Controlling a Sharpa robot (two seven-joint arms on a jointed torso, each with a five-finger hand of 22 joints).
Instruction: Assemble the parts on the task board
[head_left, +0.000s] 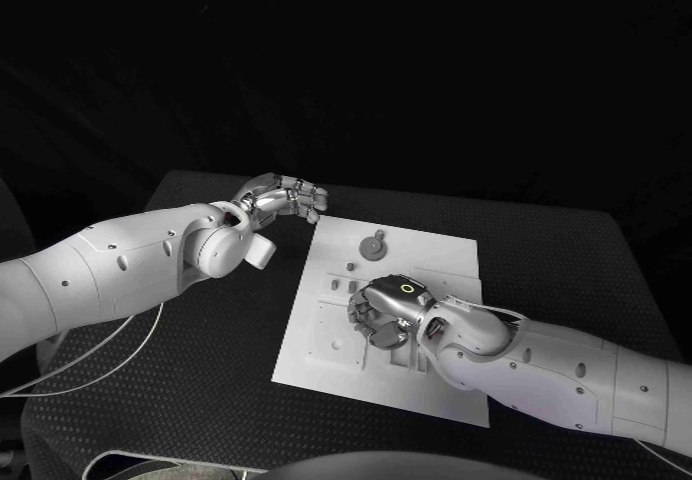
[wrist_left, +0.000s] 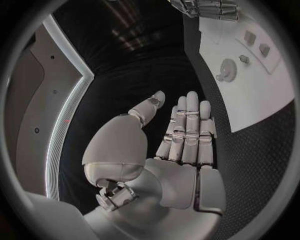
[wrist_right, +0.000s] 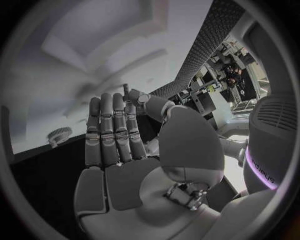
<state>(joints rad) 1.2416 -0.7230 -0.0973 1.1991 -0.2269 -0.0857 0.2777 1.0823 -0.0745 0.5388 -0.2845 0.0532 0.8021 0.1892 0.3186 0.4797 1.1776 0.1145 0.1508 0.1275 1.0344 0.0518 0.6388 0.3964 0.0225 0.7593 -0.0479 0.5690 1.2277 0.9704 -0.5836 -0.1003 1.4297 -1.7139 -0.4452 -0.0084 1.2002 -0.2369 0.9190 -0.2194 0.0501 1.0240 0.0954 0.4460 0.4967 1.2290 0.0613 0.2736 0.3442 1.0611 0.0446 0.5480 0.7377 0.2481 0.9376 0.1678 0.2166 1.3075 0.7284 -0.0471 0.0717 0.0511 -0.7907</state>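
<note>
The task board (head_left: 433, 250) lies flat at the middle of the black counter (head_left: 216, 380), within reach of both arms. The right robot hand (head_left: 387, 308) sits low over the board's middle, palm down. Its fingers (wrist_right: 109, 130) are bent, side by side, holding nothing; probably poised to pick or press a part. Contact with the board cannot be told. A round part (head_left: 375, 243) sits near the far edge, with small parts (head_left: 346, 283) beside the hand. The left robot hand (head_left: 284, 196) waits off the far-left corner, fingers (wrist_left: 187, 130) extended and empty, likely parked clear.
</note>
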